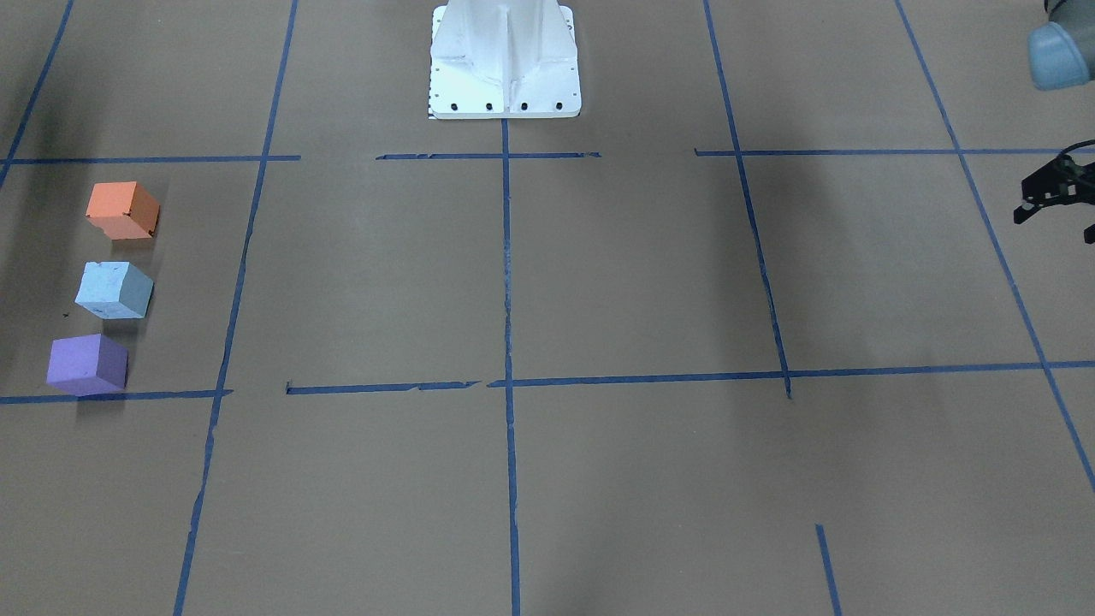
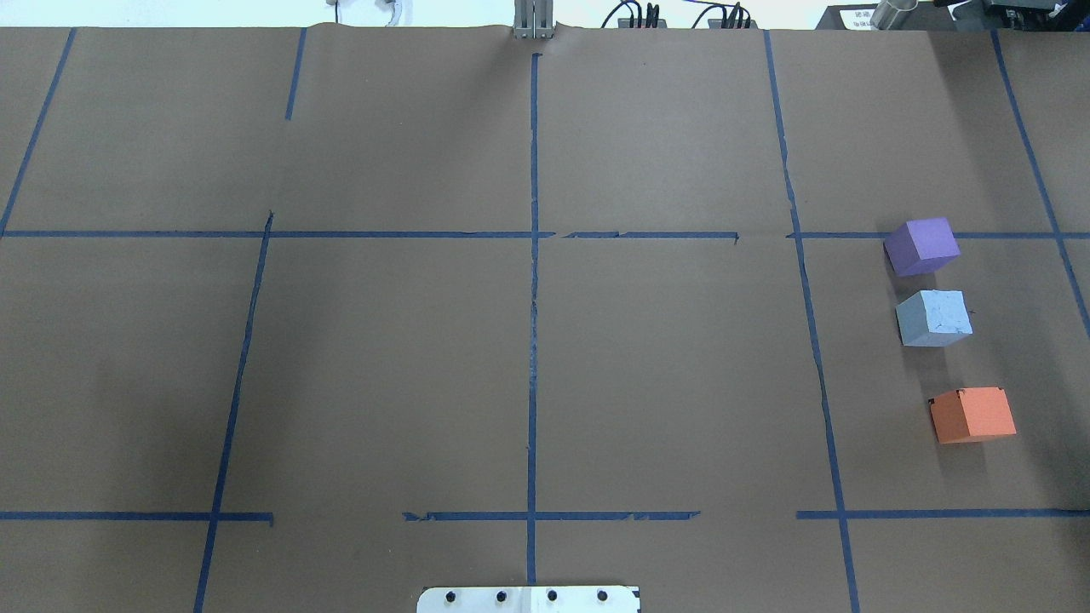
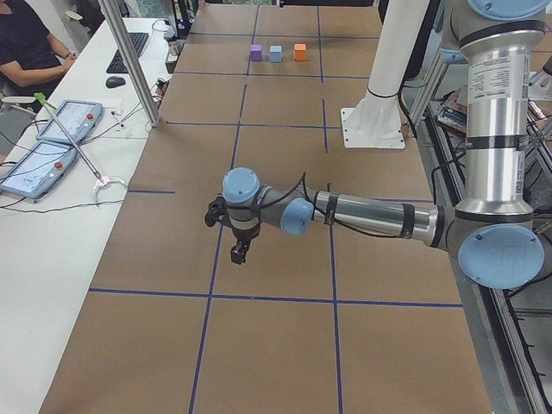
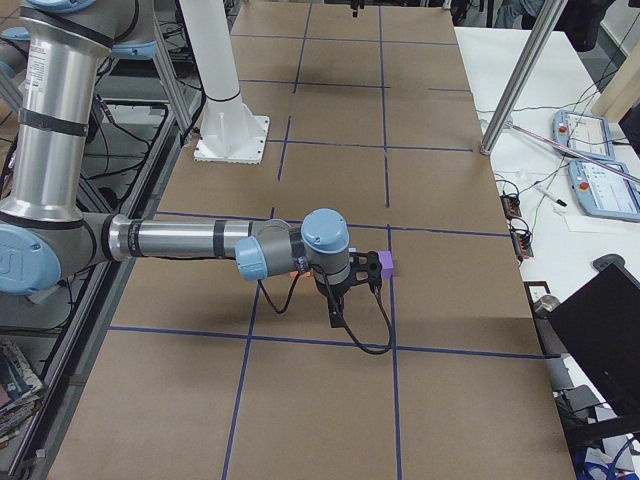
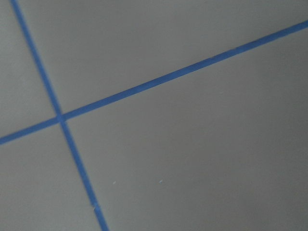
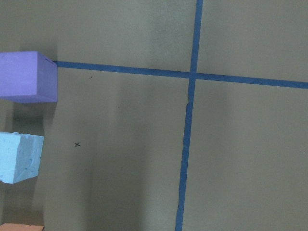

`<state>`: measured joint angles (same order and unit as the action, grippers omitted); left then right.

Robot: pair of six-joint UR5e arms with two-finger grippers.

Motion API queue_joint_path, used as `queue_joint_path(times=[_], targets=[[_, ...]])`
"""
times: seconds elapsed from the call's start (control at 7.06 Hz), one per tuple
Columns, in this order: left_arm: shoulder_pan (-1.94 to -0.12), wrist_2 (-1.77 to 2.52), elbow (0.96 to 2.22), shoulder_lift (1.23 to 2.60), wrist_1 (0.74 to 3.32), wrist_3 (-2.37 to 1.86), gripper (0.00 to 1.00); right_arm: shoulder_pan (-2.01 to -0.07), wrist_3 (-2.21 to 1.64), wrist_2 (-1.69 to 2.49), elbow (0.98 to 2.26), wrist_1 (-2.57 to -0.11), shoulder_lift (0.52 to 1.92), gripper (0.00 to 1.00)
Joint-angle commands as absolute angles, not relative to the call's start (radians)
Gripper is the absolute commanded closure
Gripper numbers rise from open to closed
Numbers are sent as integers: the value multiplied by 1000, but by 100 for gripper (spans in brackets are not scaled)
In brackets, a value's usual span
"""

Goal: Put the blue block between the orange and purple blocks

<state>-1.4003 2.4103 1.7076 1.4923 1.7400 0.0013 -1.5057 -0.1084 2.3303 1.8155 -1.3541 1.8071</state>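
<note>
The blue block sits on the brown table between the orange block and the purple block, in a row with small gaps. The row also shows in the overhead view: purple, blue, orange. The right wrist view shows purple, blue and a sliver of orange at its left edge. My right gripper hangs above and beside the row; it is open. My left gripper is far away, its fingertips apart, empty.
The white robot base stands at the table's middle. Blue tape lines grid the brown paper. A side bench with tablets and a seated person runs along the operators' side.
</note>
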Motion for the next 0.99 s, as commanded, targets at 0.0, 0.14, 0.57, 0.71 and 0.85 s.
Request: queue_joint_path(times=[0.0, 0.14, 0.57, 0.71, 0.85], targets=[[-1506, 2493, 1682, 1500, 1584, 35, 0, -1548, 10, 2335, 1831, -1454, 1807, 0], [-1506, 2488, 1744, 1502, 1492, 35, 0, -1542, 17, 2332, 1835, -1489, 1795, 0], [-1509, 2417, 1744, 1503, 1488, 37, 0, -1523, 18, 2329, 1825, -1519, 1781, 0], [-1509, 2357, 1726, 1503, 1491, 35, 0, -1481, 18, 2323, 1824, -1531, 1775, 0], [-1509, 2330, 1726, 1503, 1493, 31, 0, -1467, 18, 2321, 1821, -1540, 1772, 0]])
